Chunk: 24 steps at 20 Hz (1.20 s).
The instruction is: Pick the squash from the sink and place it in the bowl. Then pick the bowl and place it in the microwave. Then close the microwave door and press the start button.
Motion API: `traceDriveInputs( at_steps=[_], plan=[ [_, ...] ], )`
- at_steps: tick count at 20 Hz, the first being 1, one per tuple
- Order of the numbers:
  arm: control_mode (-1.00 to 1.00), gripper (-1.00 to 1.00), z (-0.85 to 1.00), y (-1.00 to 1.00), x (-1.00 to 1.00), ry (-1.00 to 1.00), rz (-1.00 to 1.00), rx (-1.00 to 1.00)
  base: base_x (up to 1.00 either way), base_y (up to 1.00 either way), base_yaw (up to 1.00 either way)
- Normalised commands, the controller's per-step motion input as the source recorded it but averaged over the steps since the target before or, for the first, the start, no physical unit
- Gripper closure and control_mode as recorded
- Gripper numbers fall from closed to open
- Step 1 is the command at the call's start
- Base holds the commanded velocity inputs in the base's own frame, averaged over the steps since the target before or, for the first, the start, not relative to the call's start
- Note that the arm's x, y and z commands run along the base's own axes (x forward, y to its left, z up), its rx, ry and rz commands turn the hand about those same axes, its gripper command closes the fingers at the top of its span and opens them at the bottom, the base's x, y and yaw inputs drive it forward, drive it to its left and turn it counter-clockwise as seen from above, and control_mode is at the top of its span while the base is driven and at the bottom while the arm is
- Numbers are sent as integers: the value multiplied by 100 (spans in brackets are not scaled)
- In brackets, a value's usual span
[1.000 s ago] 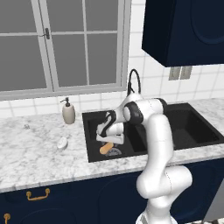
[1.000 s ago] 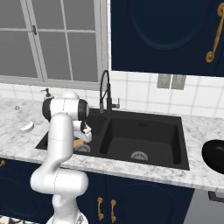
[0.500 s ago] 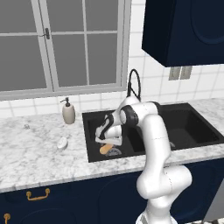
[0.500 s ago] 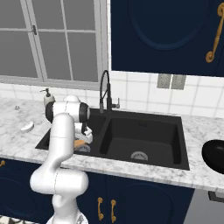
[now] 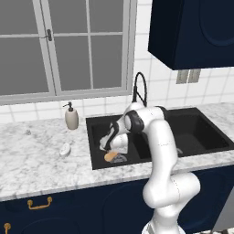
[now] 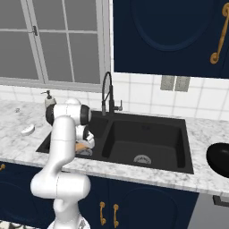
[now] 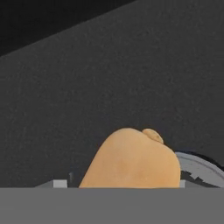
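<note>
In the left base view, the white arm is bent down into the left basin of the sink (image 5: 98, 125), and the gripper (image 5: 108, 149) is lowered just above the squash (image 5: 110, 156). The squash is seen as a small orange lump on the basin floor, beside the round steel drain (image 5: 119, 158). Whether the fingers are touching it cannot be told from here. A soap dispenser (image 5: 71, 116) is stood on the marble counter (image 5: 32, 155) left of the sink, and a pale oval lump (image 5: 65, 149) is laid nearer the counter's front.

In the right base view, the gripper is largely hidden behind the arm's own links; a sliver of the squash (image 6: 81, 146) is visible in the left basin, next to the drain (image 6: 86, 152). The black bowl (image 6: 220, 159) is set on the counter at the far right — well apart from the sink (image 6: 147, 129).

In the hand view, the squash (image 7: 133, 159) is seen very close, low in the picture, on the dark basin floor, with the drain's rim (image 7: 199, 168) just beside it. The fingertips are not made out — whether the jaws are spread or closing on the squash cannot be told.
</note>
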Motion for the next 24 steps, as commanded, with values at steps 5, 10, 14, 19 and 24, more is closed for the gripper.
traceDriveInputs(
  at_steps=[5, 10, 14, 19, 24],
  plan=[
    [-100, 100, 68, -5, -39, -17, 0, 0, 0, 0, 0],
    [-100, 100, 100, -7, -32, -25, 0, 0, 0, 0, 0],
    [-100, 100, 100, -5, -28, -17, -3, 0, 0, 0, 0],
    [-100, 100, 96, -17, -60, -13, -8, 0, 0, 0, 0],
    [-100, 100, 89, -40, -85, -22, -3, 0, 0, 0, 0]
  ],
)
